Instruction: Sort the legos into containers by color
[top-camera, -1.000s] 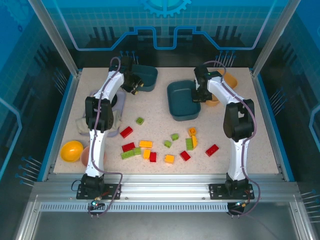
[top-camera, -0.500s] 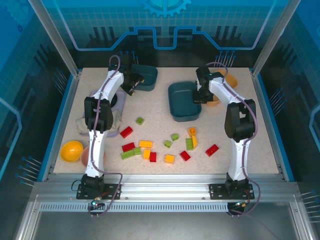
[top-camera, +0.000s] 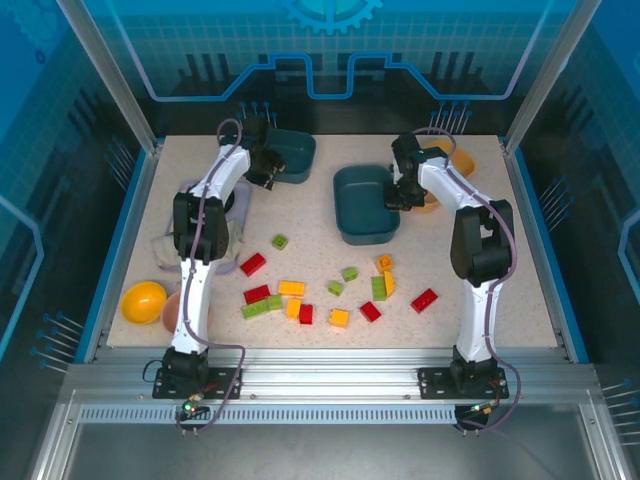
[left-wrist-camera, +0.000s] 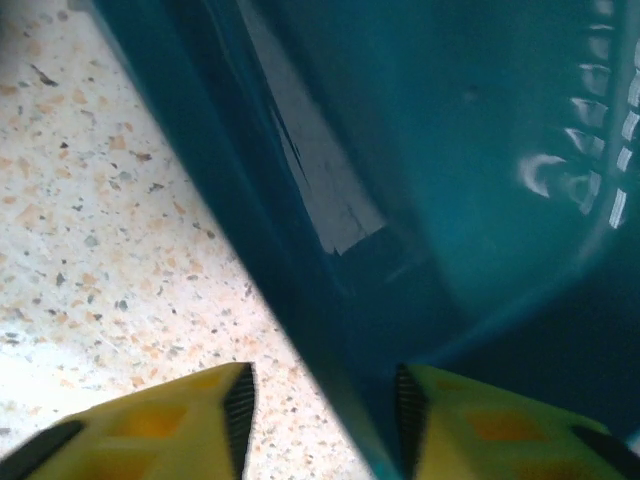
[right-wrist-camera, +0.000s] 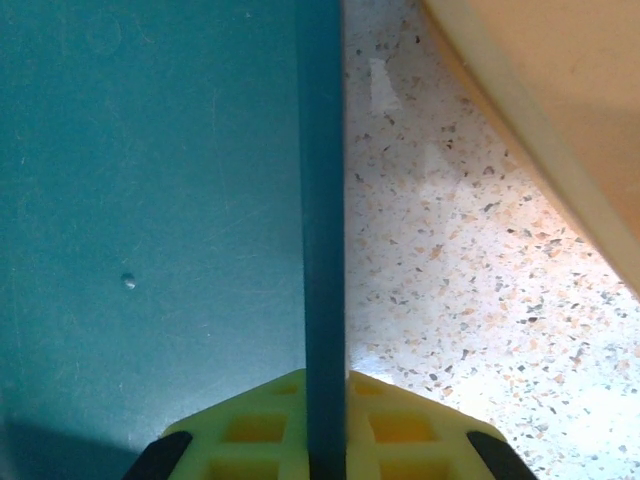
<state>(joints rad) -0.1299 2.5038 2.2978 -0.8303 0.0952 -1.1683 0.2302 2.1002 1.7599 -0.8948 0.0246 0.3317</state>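
Teal tray (top-camera: 362, 208) — long axis roughly near-to-far, rim in right hand (top-camera: 393, 197)

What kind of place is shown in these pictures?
Probably a robot test cell in a laboratory: two arms bolted to a metal rail, blue see-through walls around a speckled table, and toy bricks and trays set out.

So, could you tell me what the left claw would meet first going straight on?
Probably the wall of the far-left dark teal tray, which stands between the fingers of the left claw; how near is unclear.
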